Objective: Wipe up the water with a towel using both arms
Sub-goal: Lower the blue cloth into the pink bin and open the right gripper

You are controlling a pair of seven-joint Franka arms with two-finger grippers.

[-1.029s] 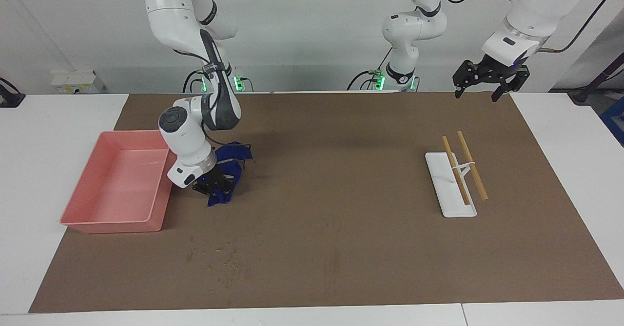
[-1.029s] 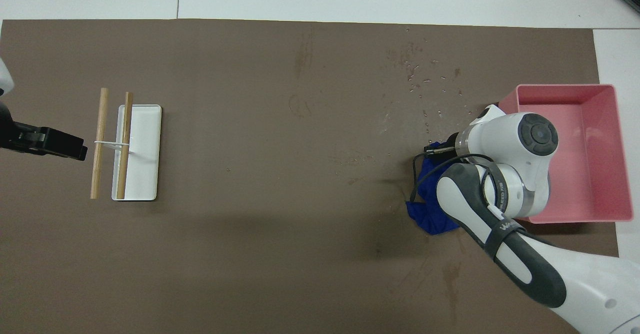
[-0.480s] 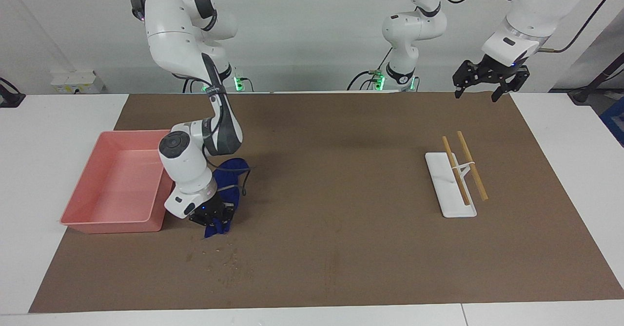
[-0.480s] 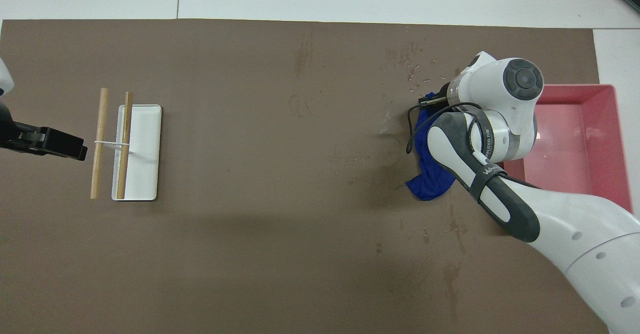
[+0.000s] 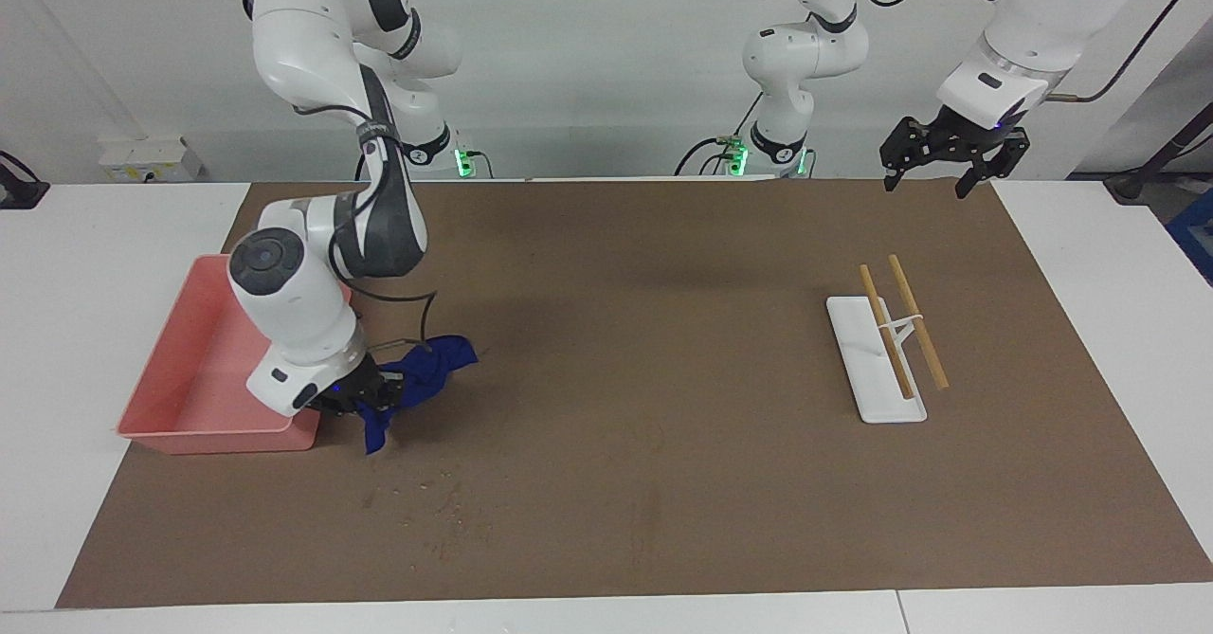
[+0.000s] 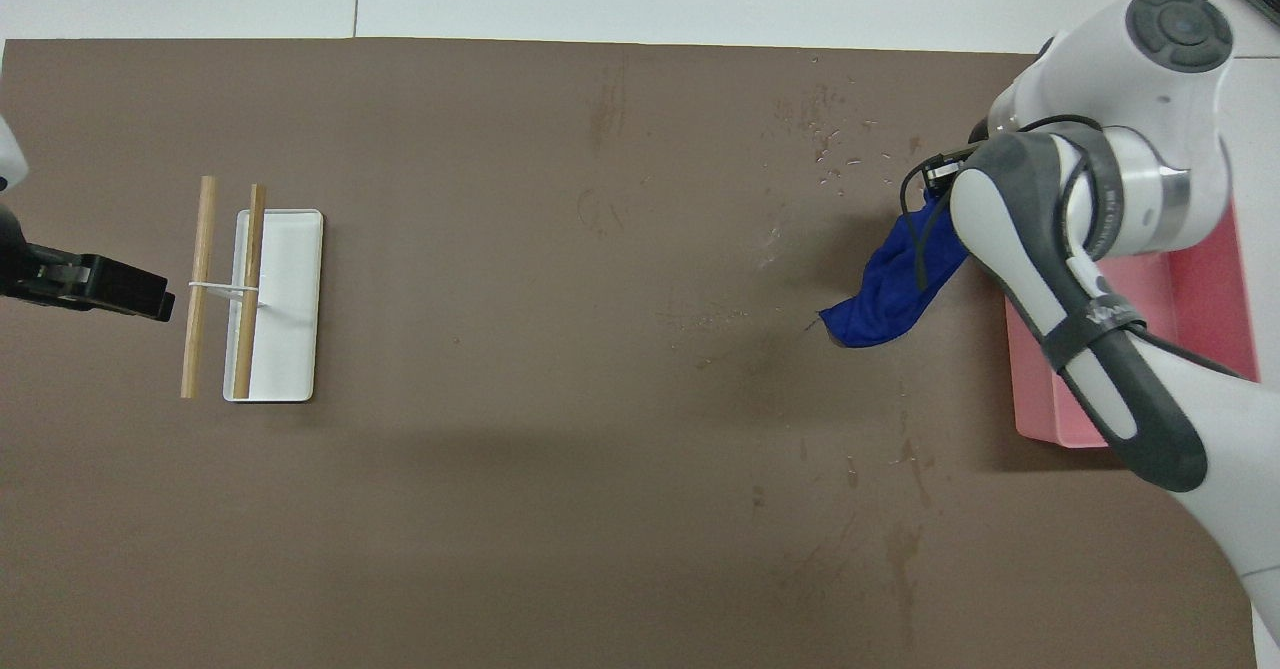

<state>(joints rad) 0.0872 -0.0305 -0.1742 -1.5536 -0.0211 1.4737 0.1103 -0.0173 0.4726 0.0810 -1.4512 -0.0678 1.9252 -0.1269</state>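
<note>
Facing view: set high across the table, looking at the robots, arm bases at twelve o'clock. Overhead view: set high above the robots' end, looking steeply down and forward. Both wide, half a turn apart, sharing the brown mat, pink tray and white rack.

Towel showing deep navy blue; tray showing plain pink; mat showing brown, speckling with pale droplets; rack showing white, carrying tan wooden sticks; arms gleaming white with grey bands.
</note>
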